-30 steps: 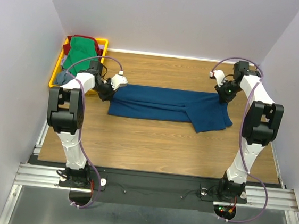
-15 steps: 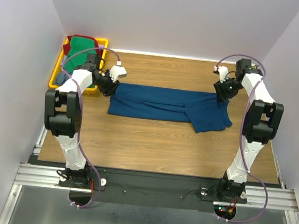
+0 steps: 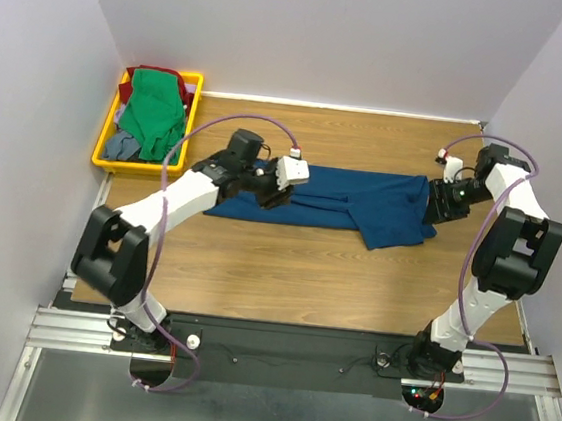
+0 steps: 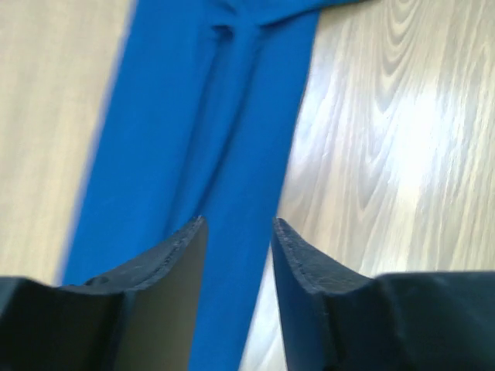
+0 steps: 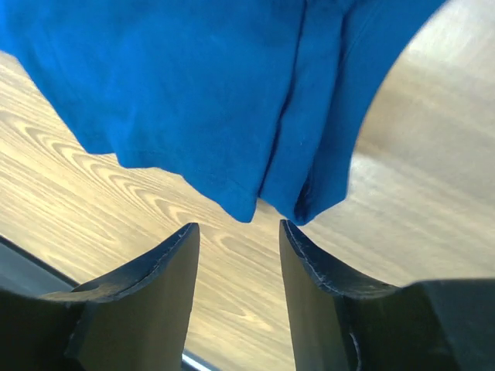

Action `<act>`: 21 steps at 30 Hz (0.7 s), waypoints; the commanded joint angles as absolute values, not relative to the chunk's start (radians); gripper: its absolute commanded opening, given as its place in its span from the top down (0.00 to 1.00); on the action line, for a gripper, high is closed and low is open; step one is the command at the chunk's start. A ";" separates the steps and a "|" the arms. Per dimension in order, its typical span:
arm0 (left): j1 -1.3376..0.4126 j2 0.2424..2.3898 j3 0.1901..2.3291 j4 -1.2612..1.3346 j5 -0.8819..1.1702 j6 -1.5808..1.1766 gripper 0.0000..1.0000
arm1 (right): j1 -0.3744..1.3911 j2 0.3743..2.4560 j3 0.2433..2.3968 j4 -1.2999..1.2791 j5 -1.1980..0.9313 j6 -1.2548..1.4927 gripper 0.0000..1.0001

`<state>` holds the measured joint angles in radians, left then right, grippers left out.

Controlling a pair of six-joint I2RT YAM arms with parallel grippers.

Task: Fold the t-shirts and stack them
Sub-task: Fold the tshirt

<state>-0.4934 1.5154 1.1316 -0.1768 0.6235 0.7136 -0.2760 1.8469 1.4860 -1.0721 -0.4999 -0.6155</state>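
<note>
A dark navy-blue t-shirt (image 3: pixel 323 197) lies on the wooden table as a long strip folded lengthwise, with a flap hanging toward the front at its right end. My left gripper (image 3: pixel 269 193) hovers over the strip's left part. In the left wrist view the left gripper (image 4: pixel 238 224) is open, with blue cloth (image 4: pixel 193 116) below it and nothing pinched. My right gripper (image 3: pixel 430 212) is at the shirt's right end. In the right wrist view the right gripper (image 5: pixel 236 226) is open over bare wood, just short of the shirt's edge (image 5: pixel 193 85). Green (image 3: pixel 153 107), dark red (image 3: pixel 155 71) and grey-blue (image 3: pixel 121 143) t-shirts lie bunched in the tray.
The yellow plastic tray (image 3: pixel 105 132) sits at the table's far left corner. Light walls close in the left, back and right sides. Bare wooden tabletop (image 3: pixel 285 271) stretches between the shirt and the arm bases.
Both grippers went from shut to open and let go of the shirt's ends. The left arm swung right over the strip. The right arm shifted right and nearer, to the shirt's right end.
</note>
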 commanded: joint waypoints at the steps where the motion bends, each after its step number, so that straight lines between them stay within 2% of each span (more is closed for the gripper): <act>1: -0.474 1.621 1.170 -0.089 0.560 0.559 0.52 | -0.290 1.850 1.497 -0.997 -0.500 -0.526 0.47; 13: -0.307 1.724 1.109 -0.143 0.416 0.572 0.51 | -0.290 1.965 1.465 -0.914 -0.431 -0.479 0.48; 16: -0.264 1.736 1.092 -0.155 0.377 0.600 0.51 | -0.290 1.976 1.440 -0.896 -0.396 -0.485 0.51; 18: -0.242 1.750 1.085 -0.182 0.365 0.624 0.56 | -0.294 1.988 1.421 -0.882 -0.358 -0.486 0.61; 19: -0.241 1.758 1.071 -0.196 0.365 0.652 0.62 | -0.296 1.996 1.413 -0.881 -0.348 -0.488 0.72; 20: -0.239 1.759 1.060 -0.215 0.357 0.663 0.65 | -0.304 1.996 1.410 -0.881 -0.338 -0.489 0.76; 21: -0.241 1.763 1.033 -0.224 0.354 0.678 0.69 | -0.311 1.996 1.407 -0.879 -0.319 -0.492 0.86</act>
<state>-0.2390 1.7515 1.0889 -0.1558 0.3779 0.6098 -0.2863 1.9850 1.4178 -0.9157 -0.3916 -0.4892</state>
